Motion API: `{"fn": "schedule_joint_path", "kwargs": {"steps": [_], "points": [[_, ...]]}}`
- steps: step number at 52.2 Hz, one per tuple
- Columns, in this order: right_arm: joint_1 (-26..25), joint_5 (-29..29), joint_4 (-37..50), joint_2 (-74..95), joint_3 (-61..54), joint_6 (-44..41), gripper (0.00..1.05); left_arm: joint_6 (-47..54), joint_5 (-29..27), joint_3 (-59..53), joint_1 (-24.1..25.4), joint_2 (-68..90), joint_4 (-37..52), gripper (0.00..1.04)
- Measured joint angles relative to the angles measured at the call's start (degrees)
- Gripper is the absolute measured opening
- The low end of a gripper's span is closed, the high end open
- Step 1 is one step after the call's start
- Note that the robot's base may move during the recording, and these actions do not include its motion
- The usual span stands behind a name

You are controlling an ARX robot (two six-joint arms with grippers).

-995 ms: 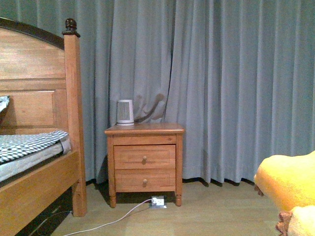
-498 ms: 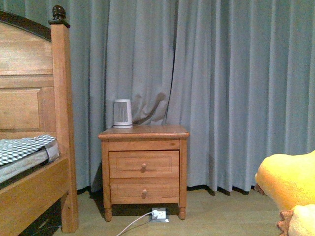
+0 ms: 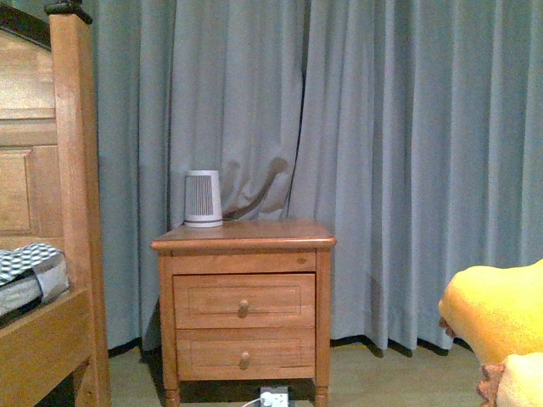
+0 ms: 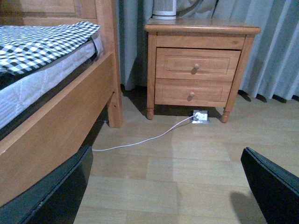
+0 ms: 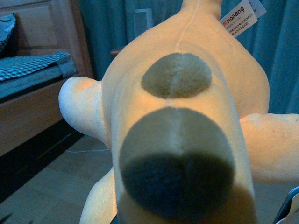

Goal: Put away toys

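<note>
A pleated grey-blue curtain (image 3: 407, 170) is hanging across the back wall. A smooth wooden bed (image 3: 72, 170), cut off at the left edge, is carrying a checked cover. A two-drawer wooden nightstand (image 3: 244, 297) with round knobs is standing beside it. The fuzzy orange-yellow plush animal (image 3: 496, 318) is bulging in at the front view's lower right, mostly cropped, and is filling the right wrist view, hiding the right claw, so its grip cannot be told. A ribbed white appliance (image 3: 203, 198) is sitting on the nightstand. The left claw (image 4: 167, 156) is gaping wide, holding nothing.
</note>
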Motion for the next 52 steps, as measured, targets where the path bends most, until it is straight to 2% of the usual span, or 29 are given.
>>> {"fn": "schedule_joint_path", "kwargs": {"steps": [52], "points": [[0.0, 0.4, 0.0, 0.0, 0.0, 0.0, 0.08, 0.0, 0.1, 0.0, 0.0, 0.0, 0.0, 0.98]]}}
